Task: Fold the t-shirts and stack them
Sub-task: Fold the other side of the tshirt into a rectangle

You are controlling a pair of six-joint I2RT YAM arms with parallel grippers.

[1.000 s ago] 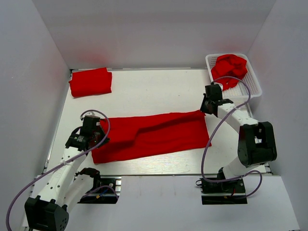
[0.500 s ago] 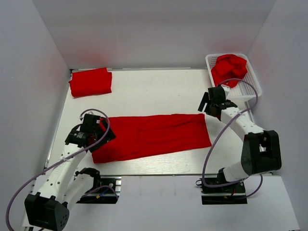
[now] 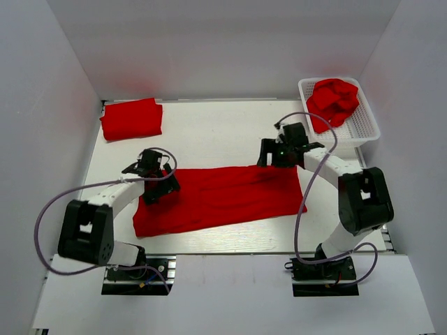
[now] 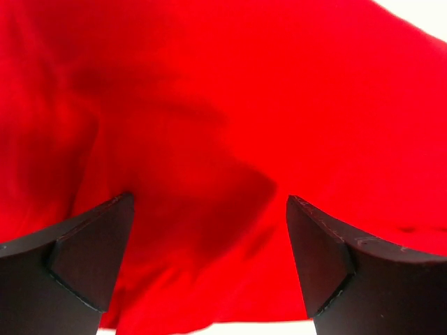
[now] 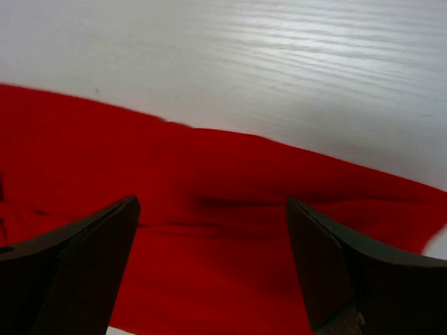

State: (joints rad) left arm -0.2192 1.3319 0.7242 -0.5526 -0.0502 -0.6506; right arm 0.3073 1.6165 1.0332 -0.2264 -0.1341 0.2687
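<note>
One red t-shirt (image 3: 223,195) lies folded into a long strip across the middle of the table. My left gripper (image 3: 162,190) hovers open over its left end, and red cloth (image 4: 244,105) fills the view under the spread fingers (image 4: 91,258). My right gripper (image 3: 264,157) hangs open over the strip's far right edge, where the cloth (image 5: 209,174) meets bare table (image 5: 279,56). Neither gripper (image 4: 209,258) (image 5: 209,265) holds anything. A folded t-shirt (image 3: 131,118) sits at the back left corner. Crumpled t-shirts (image 3: 334,98) fill the basket.
The white mesh basket (image 3: 367,125) stands at the back right corner. White walls close in the table (image 3: 223,132) on the left, back and right. Purple cables loop beside both arms.
Both grippers opened and let go of the shirt's ends. Both arms then swung inward over the strip. The raised fold settled and the shirt now lies flatter.
</note>
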